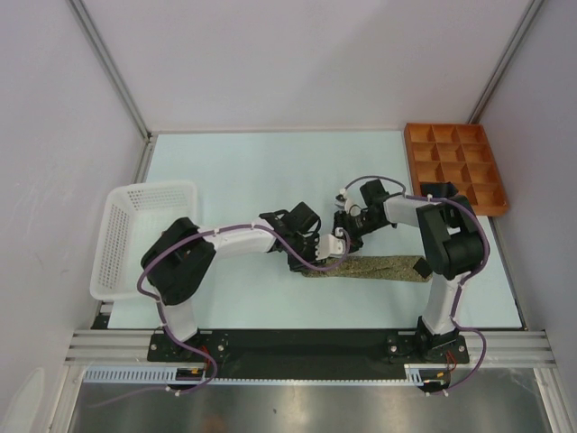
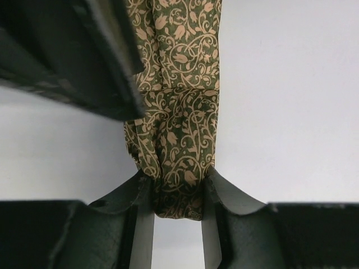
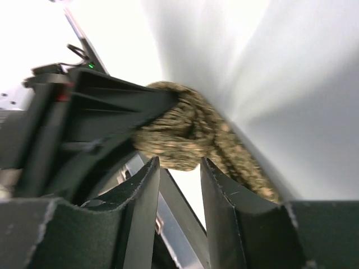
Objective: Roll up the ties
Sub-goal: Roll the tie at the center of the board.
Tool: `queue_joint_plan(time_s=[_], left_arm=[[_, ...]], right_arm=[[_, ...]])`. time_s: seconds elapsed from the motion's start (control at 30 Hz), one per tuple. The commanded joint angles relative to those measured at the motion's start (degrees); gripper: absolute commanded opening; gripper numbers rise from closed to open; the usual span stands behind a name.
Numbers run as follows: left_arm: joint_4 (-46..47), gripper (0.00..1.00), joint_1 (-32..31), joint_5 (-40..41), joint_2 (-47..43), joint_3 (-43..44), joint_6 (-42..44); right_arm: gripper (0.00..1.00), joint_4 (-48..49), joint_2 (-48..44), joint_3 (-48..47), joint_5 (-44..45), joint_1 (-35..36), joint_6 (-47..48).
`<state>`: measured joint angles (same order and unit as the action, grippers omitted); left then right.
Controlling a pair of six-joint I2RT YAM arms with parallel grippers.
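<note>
Top view gives you the layout only. There's a pale mint tabletop (image 1: 234, 171), with a white mesh plastic basket (image 1: 135, 225) at its 9 o'clock edge and an orange compartment tray (image 1: 455, 167) at 2 o'clock. Both arms reach in and meet near table centre.

The long olive-tan fabric necktie (image 1: 379, 268) lies flat as a straight strip at 5 o'clock from centre. It runs 9-to-3; its 9 o'clock end is up at the grippers and its 3 o'clock end is beside the right arm. From up there the necktie reads as speckle, and you can't see either set of jaws.

Left wrist view resolves both. The pattern is tan floral scrollwork on olive green. The left gripper (image 2: 176, 185) is closed narrow on the necktie, with the fabric cinched between its fingers (image 2: 134, 196). A black part of the right gripper overlaps the necktie at that frame's 10 o'clock.

Right wrist view is blurry. The right gripper (image 3: 180, 168) has its fingers (image 3: 221, 190) parted with a clear gap. A bunched wad of necktie sits at the tips at 12 o'clock, not clamped.
</note>
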<state>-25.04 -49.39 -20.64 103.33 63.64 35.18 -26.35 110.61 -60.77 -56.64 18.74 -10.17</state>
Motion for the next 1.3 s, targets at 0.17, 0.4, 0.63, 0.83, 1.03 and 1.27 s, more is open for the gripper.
queue_joint_plan(time_s=[0.17, 0.4, 0.63, 0.83, 1.03, 1.27], left_arm=[[-7.5, 0.21, -0.2, 1.7, 3.9, 3.1, 1.0], [-6.3, 0.25, 0.0, 1.0, 3.8, 2.9, -0.1], [-4.4, 0.26, 0.3, 0.5, 3.5, 2.3, -1.6], [-1.2, 0.56, 3.2, -2.1, 0.4, -0.2, -4.9], [4.5, 0.66, 5.4, -5.5, -4.4, -3.4, -7.5], [15.9, 0.92, 5.7, -14.2, -8.5, -8.8, -10.6]], right_arm=[[0.43, 11.4, -3.0, 2.0, -4.4, 4.1, -10.7], [0.4, 9.0, 2.1, 1.9, -2.2, 4.6, -8.2], [0.14, 9.2, 2.7, 2.5, -2.2, 5.3, -7.4], [0.0, 3.6, 5.1, 1.4, 0.4, 3.1, -1.7], [0.0, 1.5, 4.6, 2.9, 3.2, 1.3, 1.6], [0.0, -1.6, 4.7, 2.8, 6.8, 0.2, 3.7]])
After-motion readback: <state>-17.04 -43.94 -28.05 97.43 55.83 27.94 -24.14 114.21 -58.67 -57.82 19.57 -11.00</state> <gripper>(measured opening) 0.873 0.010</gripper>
